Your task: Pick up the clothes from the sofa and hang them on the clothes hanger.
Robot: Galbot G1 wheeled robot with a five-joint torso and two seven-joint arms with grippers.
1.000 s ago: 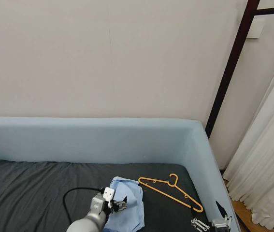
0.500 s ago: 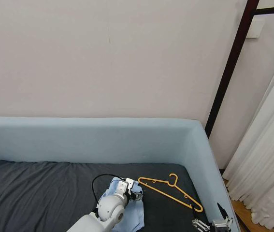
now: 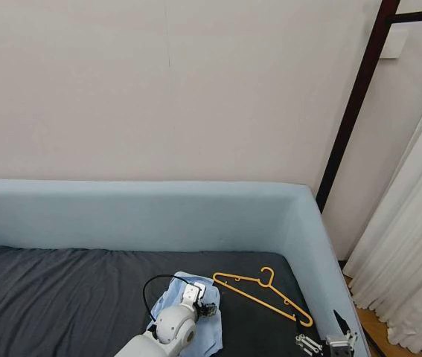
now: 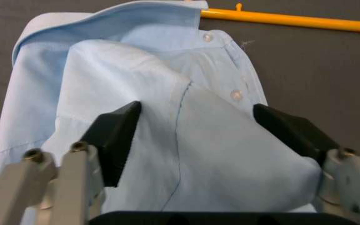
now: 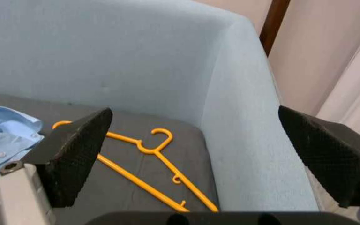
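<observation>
Clothing on the sofa (image 3: 158, 216) is a single pale blue shirt (image 3: 209, 329), crumpled in a heap on the dark grey seat at the lower centre of the head view. In the left wrist view the shirt (image 4: 186, 140) shows a folded collar, a stitched seam and small white buttons along its front edge. One fold is pushed up into a ridge. The heap is longer than it is wide. Its long axis runs from the sofa's back toward the bottom edge of the head view, with the collar end nearest the orange hanger (image 3: 265, 283).

The hanger lies flat on the seat just right of the shirt. Its long axis slants from the frame's centre down toward the lower right, and its hook points up toward the sofa back. One tip of the hanger (image 4: 292, 21) lies right beside the collar.

The left gripper (image 3: 207, 305) is down on the shirt. Its fingers (image 4: 114, 136) are spread wide on either side of the raised ridge.

The right gripper (image 3: 326, 346) sits at the lower right edge, near the sofa's arm. Its fingers (image 5: 73, 159) are spread wide and hold nothing, with the hanger (image 5: 158, 140) lying beyond them.
</observation>
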